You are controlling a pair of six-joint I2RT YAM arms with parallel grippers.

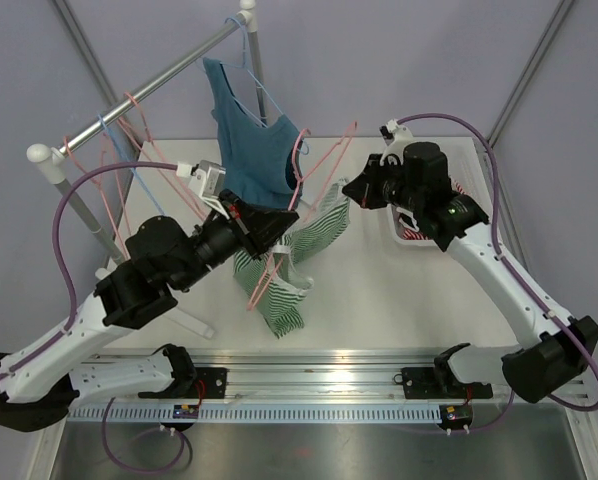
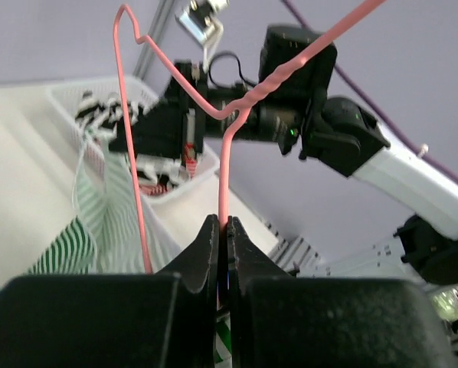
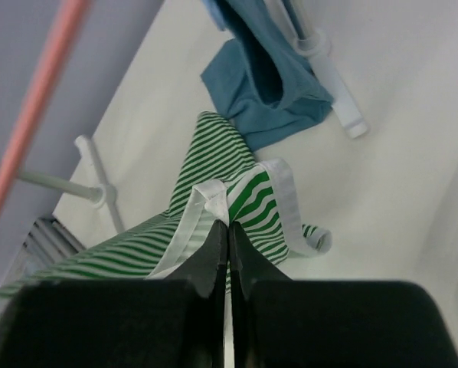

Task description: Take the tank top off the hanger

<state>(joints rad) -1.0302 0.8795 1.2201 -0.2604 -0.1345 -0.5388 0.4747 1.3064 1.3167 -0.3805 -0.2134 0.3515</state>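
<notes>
Looks about halfway: hanger point(image 2: 223, 176) pinched in the left fingers point(image 2: 204, 257), strap of the striped top point(image 3: 217, 149) pinched in the right fingers point(image 3: 211, 257), cloth sagging over the worktop point(image 1: 399, 310) between the 2 arms, apparently not yet slipped free.

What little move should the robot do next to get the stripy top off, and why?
Probably the right hand should pull gently away from the left hand, sliding the strap off the wire. The right hand is shut on the white edge of the green striped tank top, and the left hand is shut on the pink hanger, so it can hold that steady.
</notes>
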